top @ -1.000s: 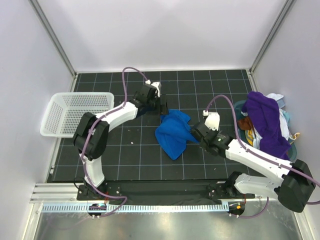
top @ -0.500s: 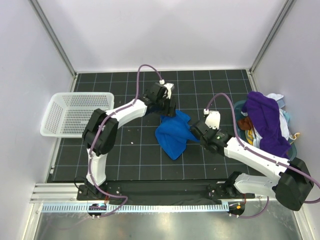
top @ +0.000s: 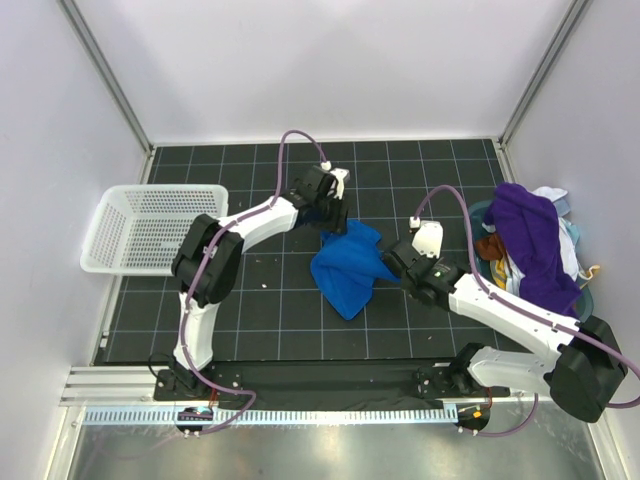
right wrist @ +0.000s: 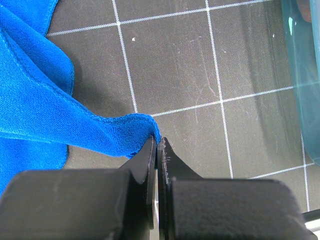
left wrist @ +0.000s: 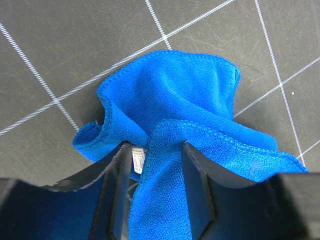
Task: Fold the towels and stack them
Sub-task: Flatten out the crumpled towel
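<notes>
A royal blue towel [top: 345,265] lies crumpled in the middle of the black gridded mat. My left gripper [top: 333,222] is at its far edge; in the left wrist view its jaws [left wrist: 152,147] straddle a raised fold of the blue towel [left wrist: 175,100], open, with a slit left beside the white tag. My right gripper [top: 392,262] is at the towel's right corner. There it [right wrist: 158,142] is shut on the hem of the blue towel [right wrist: 40,100]. A deep purple towel [top: 530,245] is draped over a pile at the right, with white cloth [top: 572,245] beside it.
A white perforated basket [top: 150,225] stands at the mat's left edge. A teal tub [top: 478,212] holds the pile at the right, and its wall [right wrist: 305,60] shows close to my right gripper. White walls enclose the mat on three sides.
My left gripper shifted slightly right at the towel's far edge, and its jaws have narrowed around a fold. The right gripper stayed shut on the corner, shifting slightly.
</notes>
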